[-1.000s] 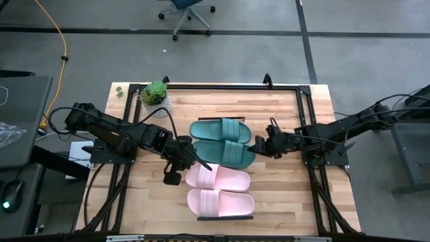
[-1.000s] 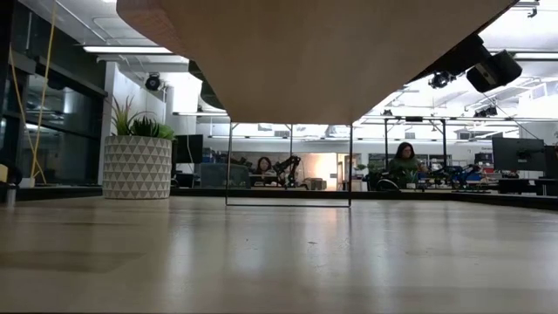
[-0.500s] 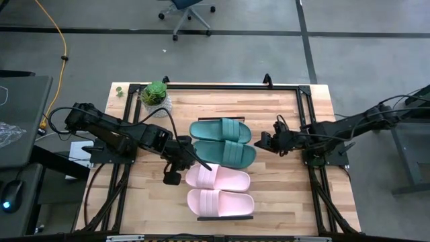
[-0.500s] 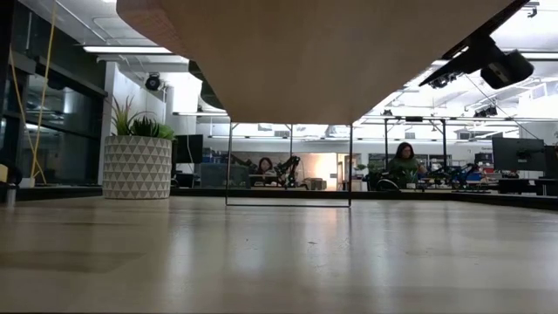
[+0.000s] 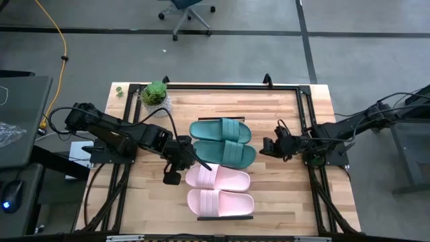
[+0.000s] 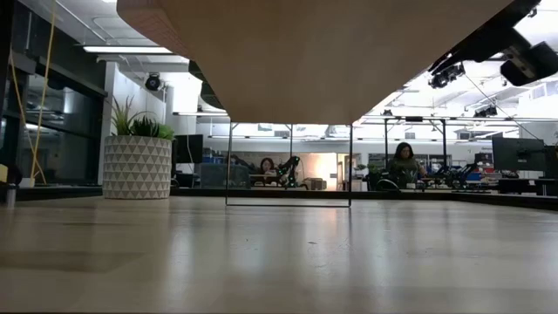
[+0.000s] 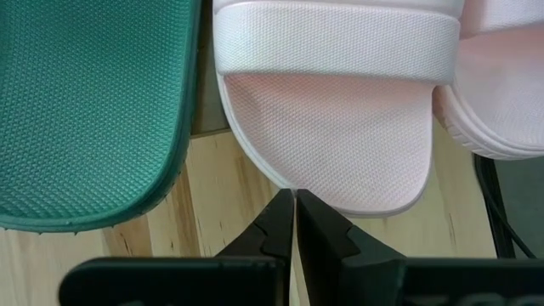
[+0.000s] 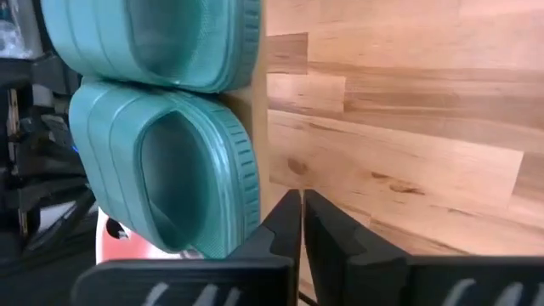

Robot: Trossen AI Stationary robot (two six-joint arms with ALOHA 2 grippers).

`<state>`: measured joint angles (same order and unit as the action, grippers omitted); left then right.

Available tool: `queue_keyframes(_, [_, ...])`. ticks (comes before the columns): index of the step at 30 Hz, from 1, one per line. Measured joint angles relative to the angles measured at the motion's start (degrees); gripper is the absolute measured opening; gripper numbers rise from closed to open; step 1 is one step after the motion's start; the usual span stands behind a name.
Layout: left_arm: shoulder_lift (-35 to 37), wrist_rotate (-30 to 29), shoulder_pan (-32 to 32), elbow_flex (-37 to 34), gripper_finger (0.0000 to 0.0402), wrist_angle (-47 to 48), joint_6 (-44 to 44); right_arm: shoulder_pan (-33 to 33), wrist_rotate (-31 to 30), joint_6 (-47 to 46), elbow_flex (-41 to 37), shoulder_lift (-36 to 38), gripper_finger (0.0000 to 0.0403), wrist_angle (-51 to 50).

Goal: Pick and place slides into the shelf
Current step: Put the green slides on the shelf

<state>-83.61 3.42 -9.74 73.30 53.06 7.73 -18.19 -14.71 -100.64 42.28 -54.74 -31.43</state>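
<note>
We see 4 slides lying side by side in 1 column on the shelf (image 5: 225,218), a long light-wood board with a thin black frame that runs from the far part of the bench (image 5: 282,195) toward its near edge. Each slide has its long axis across the shelf, running left to right over the bench.

The 2 teal slides sit at the far end: the far teal slide (image 5: 220,129), then the near teal slide (image 5: 228,153) just beside it. Next come the 2 pink ones, the far pink slide (image 5: 218,179) and the near pink slide (image 5: 220,203), also just beside each other. All 4 lie strap side up. In the right wrist view we look into the open mouths of the teal straps from the right end of the shelf.

The left end effector (image 5: 190,159) is at the left ends of the near teal and far pink slides. In the left wrist view its fingers (image 7: 276,223) are pressed together, with their tips right at the rounded end of the far pink slide and pinching nothing.

The right end effector (image 5: 265,146) is over bare bench, near the right end of the near teal slide but apart from it. Its fingers (image 8: 327,225) are pressed together and hold nothing.

A potted plant (image 5: 155,95) stands at the bench's far left corner.
</note>
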Motion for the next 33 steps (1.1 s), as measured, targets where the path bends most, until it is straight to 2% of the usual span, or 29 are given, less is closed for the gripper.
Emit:
queue_keyframes(7, [0.0,0.0,0.0,0.0,0.0007,-0.11,0.15,-1.55,-2.83,-1.49,0.0,-0.02,0.0002,1.98])
queue_keyframes(18, [0.0,0.02,0.0,0.0,0.0007,-0.46,0.42,-1.3,-0.05,0.18,-0.02,-5.16,0.0,7.83])
queue_keyframes(21, [0.0,0.12,-0.02,0.0,0.0007,-0.43,0.43,-1.89,-0.69,-0.2,-0.02,-4.23,0.0,5.7])
queue_keyframes(24, [0.0,0.17,-0.02,0.0,0.0007,-0.44,0.39,-2.51,-4.91,-1.09,0.0,-2.53,0.0,4.86])
queue_keyframes(33, [0.0,0.02,-0.02,-0.01,0.0007,-0.62,0.22,-2.08,-4.8,0.26,0.0,-2.32,0.0,7.36])
